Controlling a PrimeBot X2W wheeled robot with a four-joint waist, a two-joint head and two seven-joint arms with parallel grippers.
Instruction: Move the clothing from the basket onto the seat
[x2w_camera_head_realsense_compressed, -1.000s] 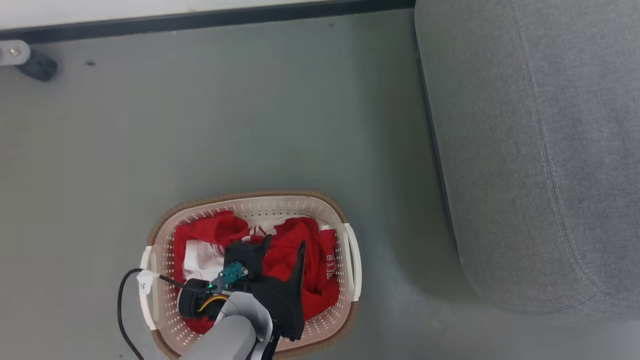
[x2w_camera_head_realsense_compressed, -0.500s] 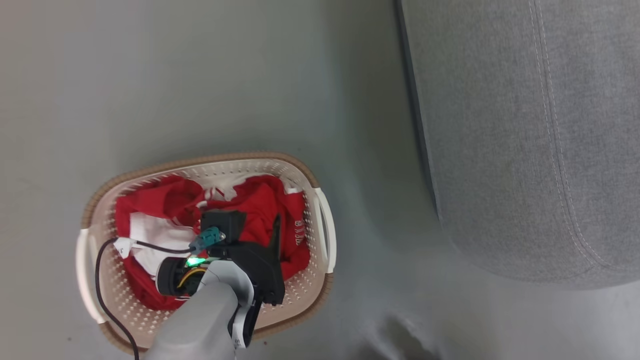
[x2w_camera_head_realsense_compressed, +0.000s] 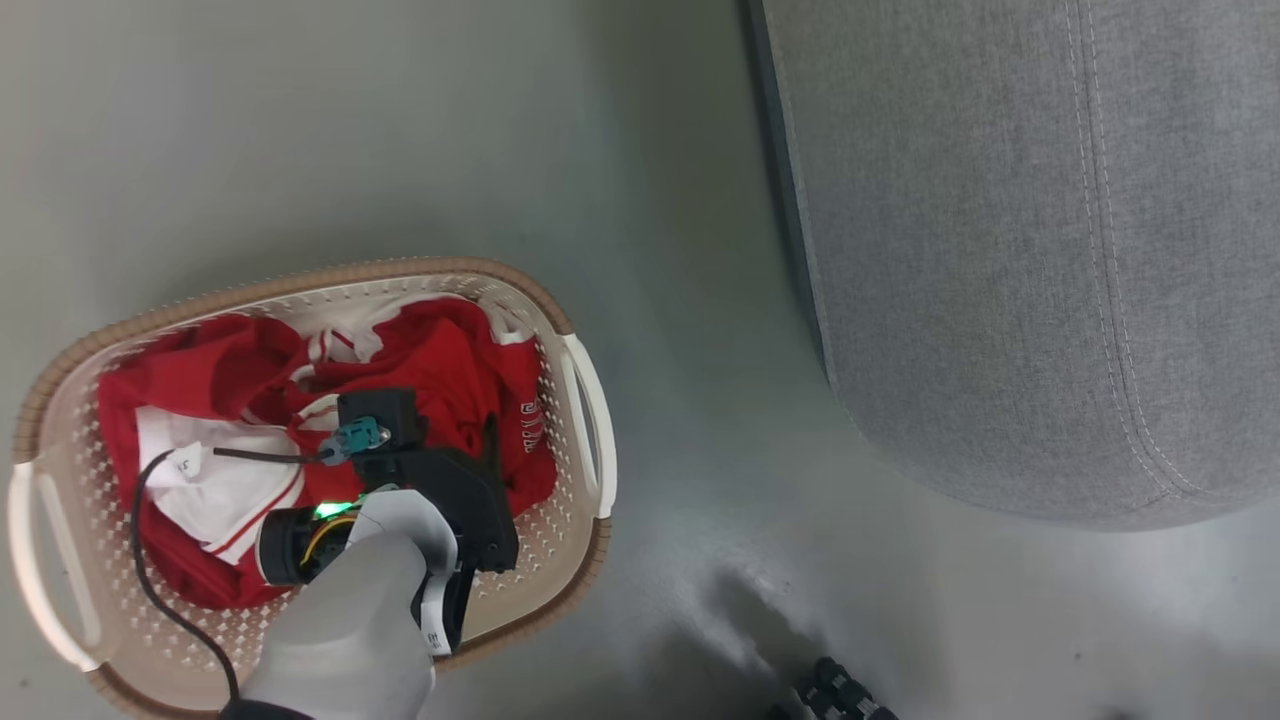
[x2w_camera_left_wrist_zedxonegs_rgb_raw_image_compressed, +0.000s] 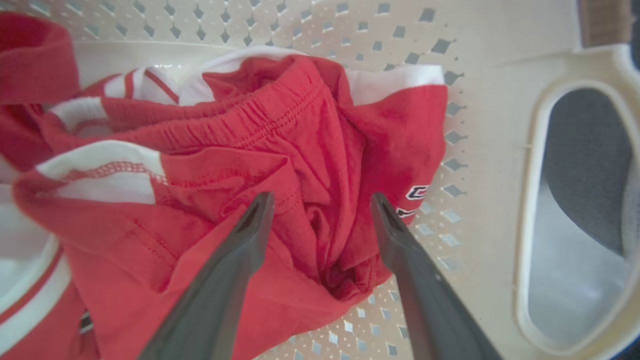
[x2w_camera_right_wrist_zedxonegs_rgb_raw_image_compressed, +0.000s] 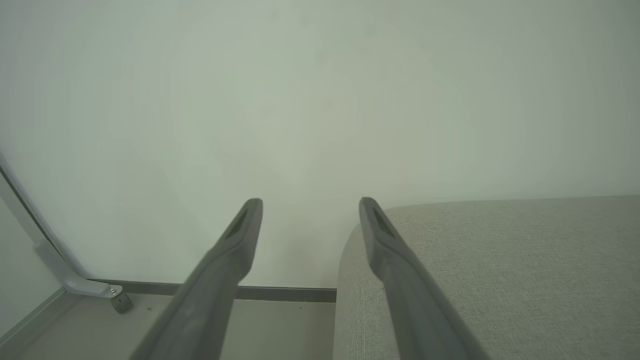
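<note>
The cream-white basket (x2w_camera_head_realsense_compressed: 560, 320) with its brown rim stands on the floor at the lower left of the head view. Crumpled red clothing (x2w_camera_head_realsense_compressed: 450, 350) with white panels lies inside it. My left gripper (x2w_camera_head_realsense_compressed: 440, 425) hangs open above the right half of the pile. In the left wrist view its two fingers (x2w_camera_left_wrist_zedxonegs_rgb_raw_image_compressed: 321, 200) straddle a bunched red fold of the clothing (x2w_camera_left_wrist_zedxonegs_rgb_raw_image_compressed: 310, 140), close to the perforated basket wall (x2w_camera_left_wrist_zedxonegs_rgb_raw_image_compressed: 500, 75). The grey seat (x2w_camera_head_realsense_compressed: 1000, 250) fills the right side. My right gripper (x2w_camera_right_wrist_zedxonegs_rgb_raw_image_compressed: 310, 202) is open and empty in the air beside the seat (x2w_camera_right_wrist_zedxonegs_rgb_raw_image_compressed: 500, 275).
Grey floor (x2w_camera_head_realsense_compressed: 680, 300) separates the basket from the seat's rounded corner. A black part of the robot's base (x2w_camera_head_realsense_compressed: 830, 695) shows at the bottom edge. In the right wrist view a white metal leg with a caster (x2w_camera_right_wrist_zedxonegs_rgb_raw_image_compressed: 120, 302) stands by the wall's dark baseboard (x2w_camera_right_wrist_zedxonegs_rgb_raw_image_compressed: 285, 292).
The head camera has swung, so basket and seat sit further left and higher in the picture. My left gripper stays open over the same part of the clothing.
</note>
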